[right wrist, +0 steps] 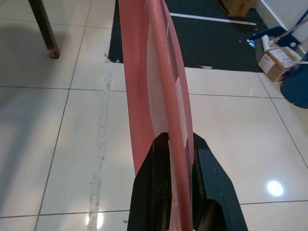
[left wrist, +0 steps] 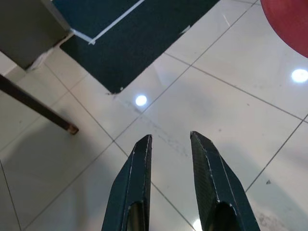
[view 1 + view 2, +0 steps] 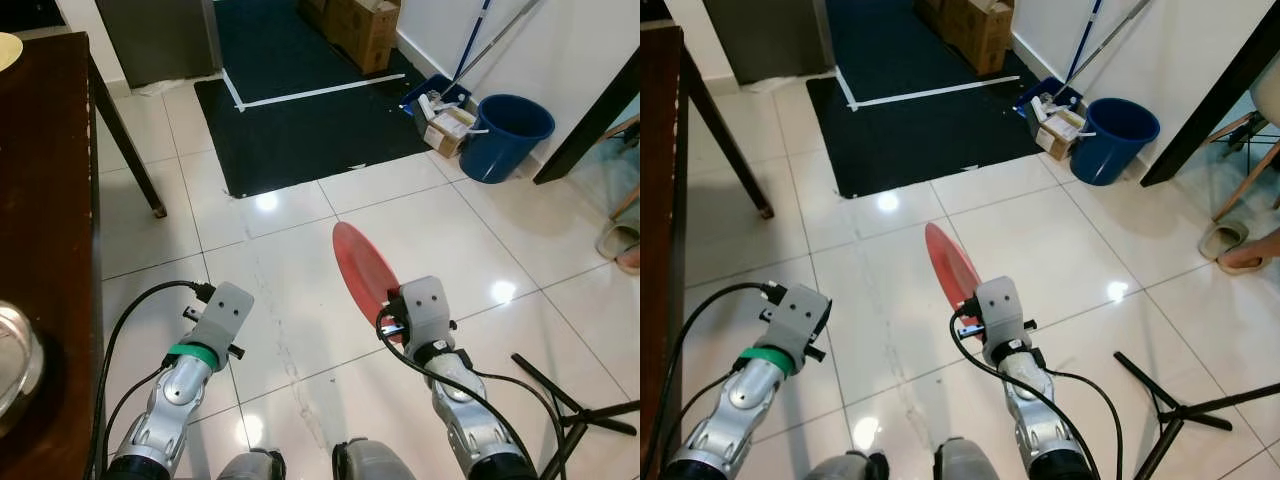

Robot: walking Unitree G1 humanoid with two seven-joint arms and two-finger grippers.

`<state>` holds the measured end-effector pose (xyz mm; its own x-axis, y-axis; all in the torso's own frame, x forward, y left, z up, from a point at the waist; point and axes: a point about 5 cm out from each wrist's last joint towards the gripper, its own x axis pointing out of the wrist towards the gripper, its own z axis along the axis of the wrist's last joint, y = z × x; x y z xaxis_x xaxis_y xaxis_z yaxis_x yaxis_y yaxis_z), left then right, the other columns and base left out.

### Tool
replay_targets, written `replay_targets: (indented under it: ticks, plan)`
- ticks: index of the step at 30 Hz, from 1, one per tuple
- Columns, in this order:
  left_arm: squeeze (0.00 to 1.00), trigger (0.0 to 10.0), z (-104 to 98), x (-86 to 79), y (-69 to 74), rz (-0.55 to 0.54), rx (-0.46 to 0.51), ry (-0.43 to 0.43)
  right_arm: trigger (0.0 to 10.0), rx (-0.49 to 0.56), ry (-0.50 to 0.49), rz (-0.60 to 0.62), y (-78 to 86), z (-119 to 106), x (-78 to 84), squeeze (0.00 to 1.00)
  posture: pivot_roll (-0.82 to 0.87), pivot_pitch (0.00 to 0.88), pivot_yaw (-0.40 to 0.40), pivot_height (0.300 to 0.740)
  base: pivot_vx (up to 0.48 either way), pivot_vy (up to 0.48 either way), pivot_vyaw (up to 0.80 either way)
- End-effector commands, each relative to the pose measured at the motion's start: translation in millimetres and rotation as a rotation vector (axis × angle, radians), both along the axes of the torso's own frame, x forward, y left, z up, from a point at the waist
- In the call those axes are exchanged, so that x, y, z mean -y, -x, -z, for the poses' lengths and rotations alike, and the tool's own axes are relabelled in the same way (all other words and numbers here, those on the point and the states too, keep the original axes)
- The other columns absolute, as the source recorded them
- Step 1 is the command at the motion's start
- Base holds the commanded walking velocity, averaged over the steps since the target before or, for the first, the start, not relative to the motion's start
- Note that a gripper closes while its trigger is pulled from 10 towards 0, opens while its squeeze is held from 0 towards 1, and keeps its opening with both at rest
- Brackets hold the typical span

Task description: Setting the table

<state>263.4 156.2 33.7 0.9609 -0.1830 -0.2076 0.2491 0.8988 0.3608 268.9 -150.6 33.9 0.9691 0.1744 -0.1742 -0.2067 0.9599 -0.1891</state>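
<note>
So far we had only a small part of the job in hand. Our right gripper (image 1: 175, 159) was clamped on the rim of a red plate (image 3: 362, 264), the two black fingers (image 1: 153, 192) pinching it from either side, and the plate stood on edge, lifted over the white tiled floor (image 3: 290, 290) and reaching away from us. Our left gripper (image 2: 171, 144) carried nothing: its fingers stood a little apart with bare tile showing between them, and it was held out low on our left.

To our left ran the dark wooden table (image 3: 50, 200), its edge near our left arm. On it we could make out a shiny metal bowl (image 3: 15, 365) at the near end and the rim of a pale dish (image 3: 8, 48) at the far end, so we judged that a couple of pieces already sat there, though most of the tabletop lay outside our view. The plate was well apart from the table, on the opposite side of us.

Farther off lay a dark mat (image 3: 300, 110), and to the far right stood a blue bucket (image 3: 505, 135) beside some small boxes.

What was left, as we judged it, was the greater share: turning toward the table, bringing the plate over it, laying it flat and letting go.
</note>
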Motion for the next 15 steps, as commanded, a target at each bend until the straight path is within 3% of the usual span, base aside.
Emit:
replay_targets:
  ticks: [1, 8, 13, 15]
  plan:
    - [0.0, 10.0, 5.3, -2.6, 3.1, -0.01, -0.032, 0.0, 10.0, -0.01, 0.008, 0.004, 2.4, 2.8, 1.4, 0.0, -0.16, 0.0, 0.032, 0.74, 0.0, 0.0, 0.0]
    - [0.0, 10.0, 2.0, -0.2, 0.9, 0.009, -0.01, -0.008, 10.0, -0.007, 0.008, 0.004, 1.9, 2.1, 2.0, 0.0, -0.16, 0.0, 0.033, 0.74, 0.0, 0.0, 0.0]
    - [0.0, 10.0, -14.1, 6.4, -3.5, 0.029, 0.02, 0.078, 10.0, 0.031, -0.011, 0.018, -1.3, -7.9, 3.0, 0.0, -0.16, 0.0, 0.033, 0.74, 0.0, 0.0, 0.0]
    - [0.0, 10.0, -37.4, 9.2, -10.6, 0.022, 0.078, 0.16, 10.0, 0.107, -0.044, 0.042, -7.8, -28.5, 4.7, 0.0, -0.16, 0.0, 0.033, 0.74, 0.0, 0.0, 0.0]
